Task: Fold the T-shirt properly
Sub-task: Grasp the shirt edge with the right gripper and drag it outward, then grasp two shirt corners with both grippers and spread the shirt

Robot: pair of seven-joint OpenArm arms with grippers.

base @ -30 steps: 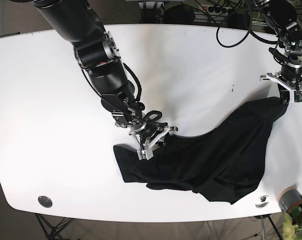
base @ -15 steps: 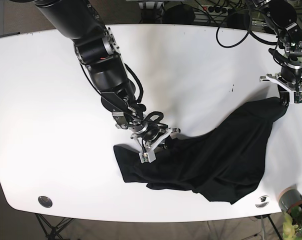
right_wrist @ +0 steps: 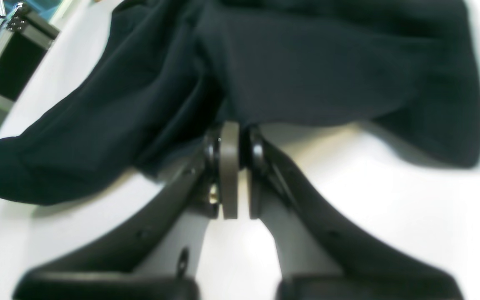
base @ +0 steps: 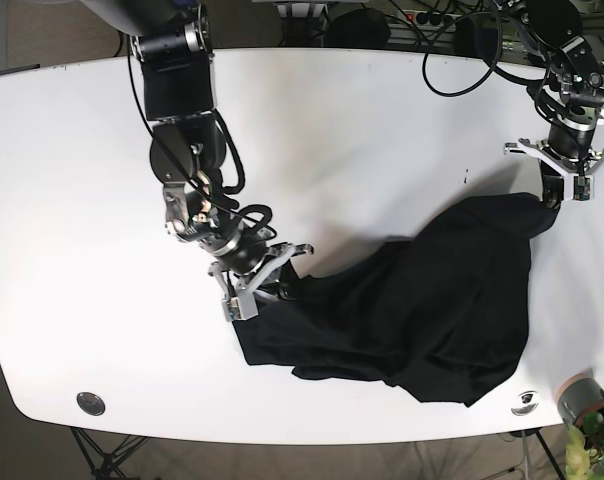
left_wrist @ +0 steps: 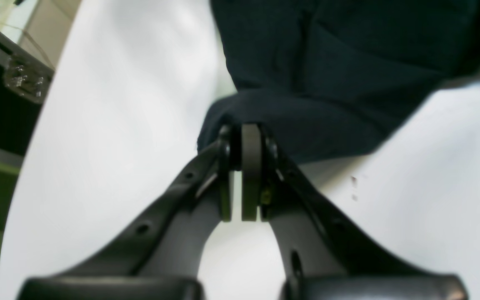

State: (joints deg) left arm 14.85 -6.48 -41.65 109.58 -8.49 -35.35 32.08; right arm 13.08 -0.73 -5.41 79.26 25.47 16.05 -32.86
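A black T-shirt (base: pixel 422 310) lies rumpled on the white table (base: pixel 362 150), stretched from lower centre to the right edge. My left gripper (base: pixel 555 192) is shut on the shirt's upper right corner; in the left wrist view its pads (left_wrist: pixel 250 166) pinch a fold of dark cloth (left_wrist: pixel 315 75). My right gripper (base: pixel 272 285) is shut on the shirt's left edge; the right wrist view shows its pads (right_wrist: pixel 228 175) closed under the black fabric (right_wrist: pixel 306 71).
Two round metal fittings (base: pixel 90 403) (base: pixel 525 401) sit in the table's front corners. A grey cylinder (base: pixel 582 397) and a green plant (base: pixel 602 445) stand off the front right corner. Cables (base: pixel 452 40) run behind the far edge.
My right arm has drawn back toward the left, pulling the shirt's left edge with it. My left gripper has shifted slightly left, still holding the corner.
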